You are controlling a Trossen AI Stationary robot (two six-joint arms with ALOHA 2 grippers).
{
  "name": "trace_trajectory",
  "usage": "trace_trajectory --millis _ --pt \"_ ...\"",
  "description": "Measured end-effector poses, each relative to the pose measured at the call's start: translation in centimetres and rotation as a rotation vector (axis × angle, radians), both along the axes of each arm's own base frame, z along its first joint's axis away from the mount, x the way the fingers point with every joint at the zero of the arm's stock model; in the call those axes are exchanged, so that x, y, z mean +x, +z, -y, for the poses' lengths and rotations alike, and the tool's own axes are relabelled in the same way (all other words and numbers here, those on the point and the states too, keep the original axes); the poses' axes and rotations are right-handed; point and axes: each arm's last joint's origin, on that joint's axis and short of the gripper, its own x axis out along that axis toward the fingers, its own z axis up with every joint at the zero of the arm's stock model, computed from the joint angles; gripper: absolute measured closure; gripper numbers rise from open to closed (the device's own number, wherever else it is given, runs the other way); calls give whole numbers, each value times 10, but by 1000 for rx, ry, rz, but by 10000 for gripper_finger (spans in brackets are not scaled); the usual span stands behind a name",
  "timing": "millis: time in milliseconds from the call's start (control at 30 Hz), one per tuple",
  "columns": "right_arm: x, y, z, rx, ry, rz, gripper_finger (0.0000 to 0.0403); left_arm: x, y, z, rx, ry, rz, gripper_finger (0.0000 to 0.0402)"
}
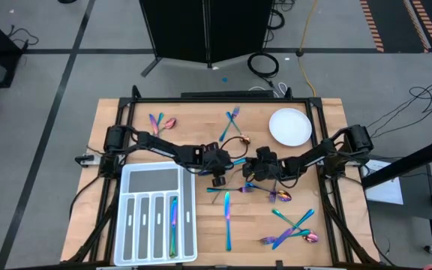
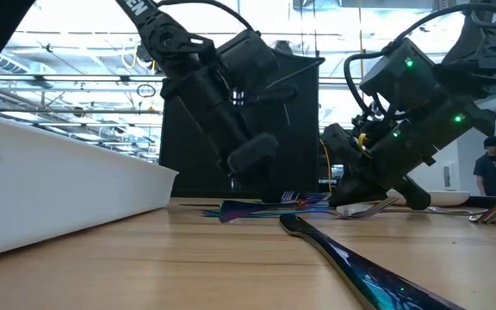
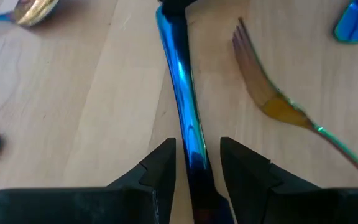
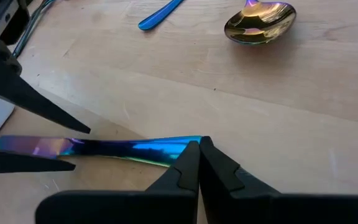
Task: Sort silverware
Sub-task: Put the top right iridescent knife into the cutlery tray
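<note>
The pale wooden tabletop (image 1: 201, 225), with visible plank grain, carries everything. At its near left sits the white plastic tray (image 1: 158, 214), rectangular with rounded corners, split into one wide compartment across its far end and long narrow slots; one slot on the right holds an iridescent piece (image 1: 173, 225), the others look bare. At the far right lies a round white plate (image 1: 289, 127), smooth and with nothing on it.

The silverware (image 1: 291, 231) is slim, glossy rainbow metal in teal, blue and purple, scattered across the tabletop: a cluster at the near right, a knife (image 1: 228, 220) near the middle, pieces at the far left and far centre.

Both arms meet at the centre. The left gripper (image 3: 196, 163) has its fingers (image 3: 160, 168) narrowly apart on either side of a blue knife (image 3: 183, 93) lying on the wood. The right gripper (image 4: 199, 163) has its fingers pressed together at the other end of that same piece. A coppery fork (image 3: 272, 99) lies just beside it.
</note>
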Motion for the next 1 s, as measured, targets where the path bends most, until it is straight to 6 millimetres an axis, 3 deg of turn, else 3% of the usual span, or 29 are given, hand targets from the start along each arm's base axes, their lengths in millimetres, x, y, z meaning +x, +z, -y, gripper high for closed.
trace_trajectory --millis 300,533,1000 --pt "0 0 0 0 1 0 403 3 -20 -4 -26 -6 -38 274" --pt "0 0 0 -1 1 0 403 2 -23 -4 -29 -9 -48 277" --pt "0 0 0 -3 3 0 403 2 -24 -4 -24 -14 -57 350"
